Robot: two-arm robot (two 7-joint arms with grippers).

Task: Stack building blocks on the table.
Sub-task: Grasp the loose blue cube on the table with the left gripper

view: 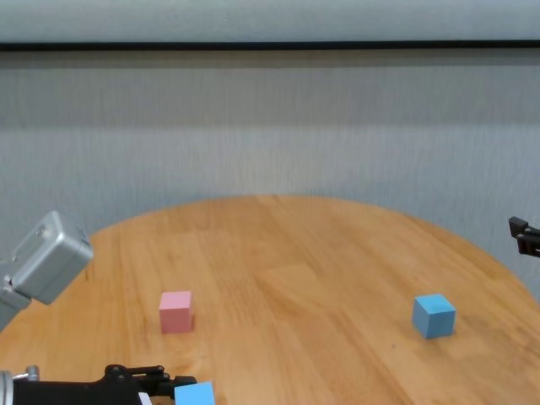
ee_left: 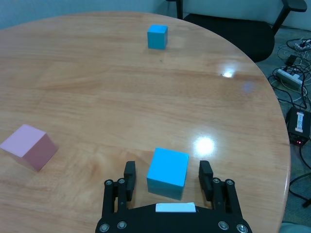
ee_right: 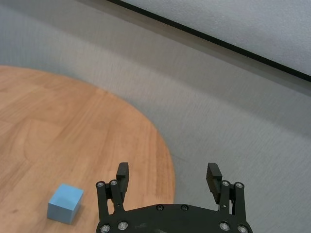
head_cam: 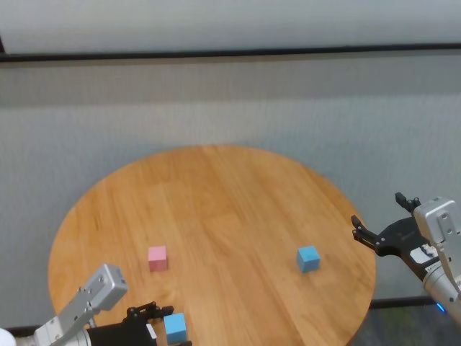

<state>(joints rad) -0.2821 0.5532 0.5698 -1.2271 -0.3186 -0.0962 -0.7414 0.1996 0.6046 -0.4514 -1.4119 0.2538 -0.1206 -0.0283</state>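
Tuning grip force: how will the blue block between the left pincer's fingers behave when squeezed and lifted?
The near blue block looks matte with flat faces, so it probably won't slip or roll. It keeps crisp edges, so likely stiff. The left pincer straddles it squarely, so tipping seems unlikely.

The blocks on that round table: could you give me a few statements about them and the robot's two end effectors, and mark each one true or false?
1. The near blue block sits between the fingers of the left end effector. True.
2. The pink block is stacked on a blue one. False: it rests alone on the table.
3. The right end effector grips the far blue block. False: it is open and holds nothing, out past the table's right edge.
4. Three blocks lie on the table, all apart. True.
5. The left end effector has lifted its block. False: the block sits on the wood.
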